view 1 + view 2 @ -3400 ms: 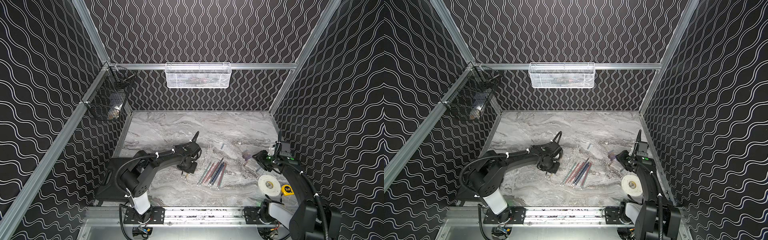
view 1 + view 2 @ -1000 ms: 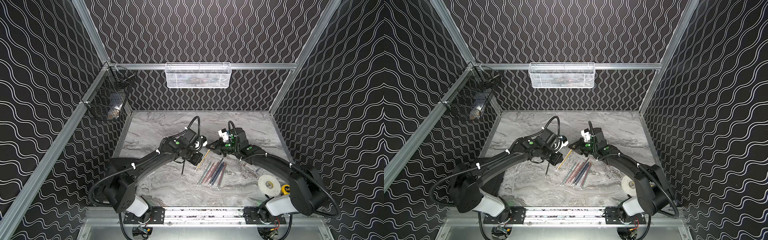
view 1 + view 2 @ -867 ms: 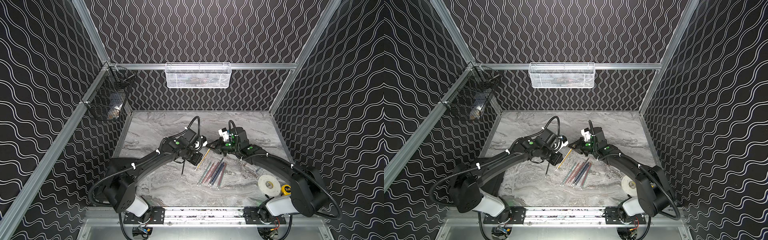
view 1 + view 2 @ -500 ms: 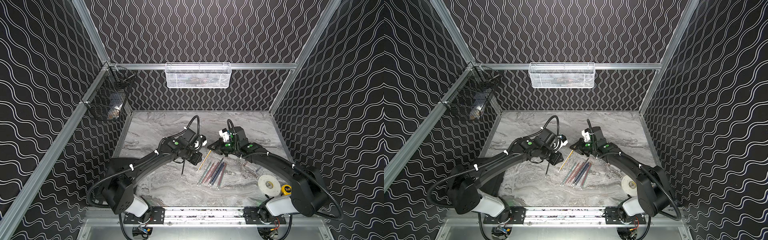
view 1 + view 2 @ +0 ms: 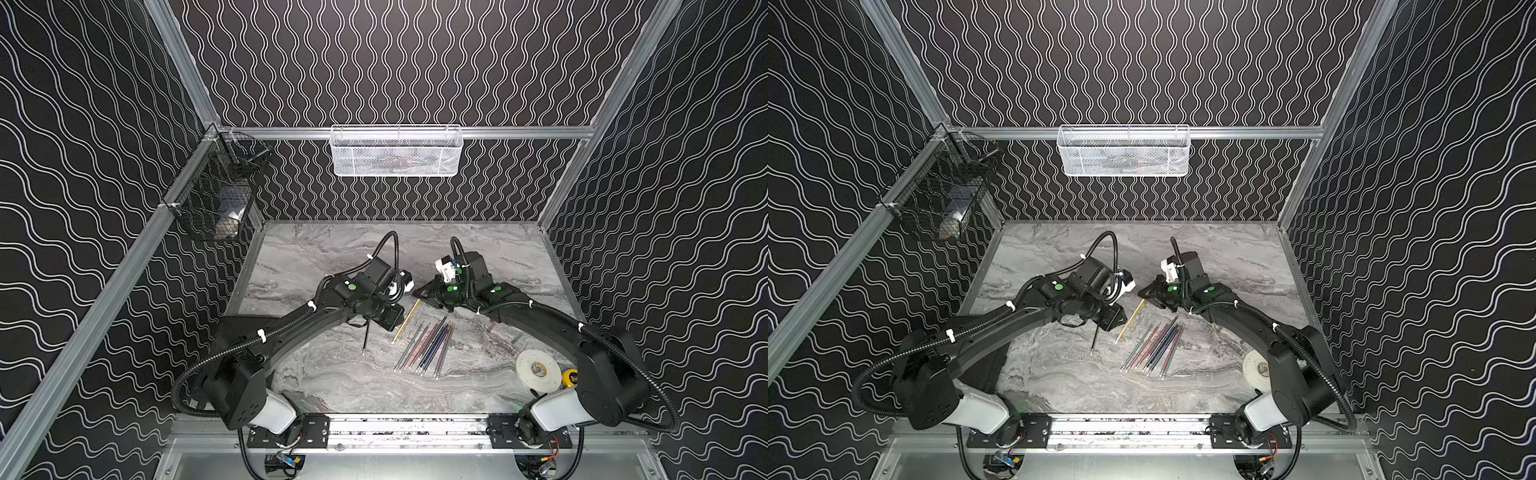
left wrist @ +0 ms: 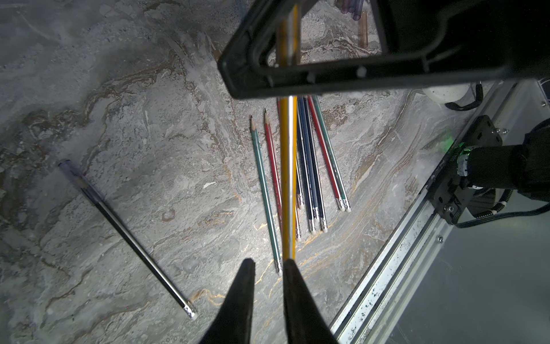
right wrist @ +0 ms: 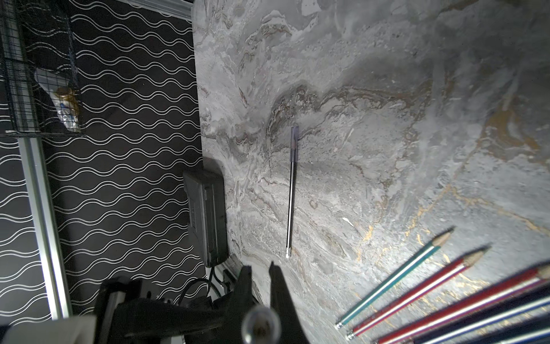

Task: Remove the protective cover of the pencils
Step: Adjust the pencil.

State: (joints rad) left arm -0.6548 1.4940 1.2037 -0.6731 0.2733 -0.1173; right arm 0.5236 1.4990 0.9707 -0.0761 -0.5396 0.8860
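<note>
One pencil point(image 5: 365, 338) lies left of the pencils point(image 5: 428, 349) (tape roll point(image 5: 538, 369) further right).

No writing, brand, label or number can be read anywhere, not even on the pencils point(image 6: 308, 166).

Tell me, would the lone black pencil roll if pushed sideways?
Probably: the black pencil is thin and lies flat on the smooth table, so it may roll. It looks straight, likely stiff. Its glossy side might slip in a grip.

Glossy lacquered pencils point(image 6: 308, 178), clear plastic cover point(image 7: 262, 324), matt marble-look tabletop point(image 6: 148, 104).
</note>
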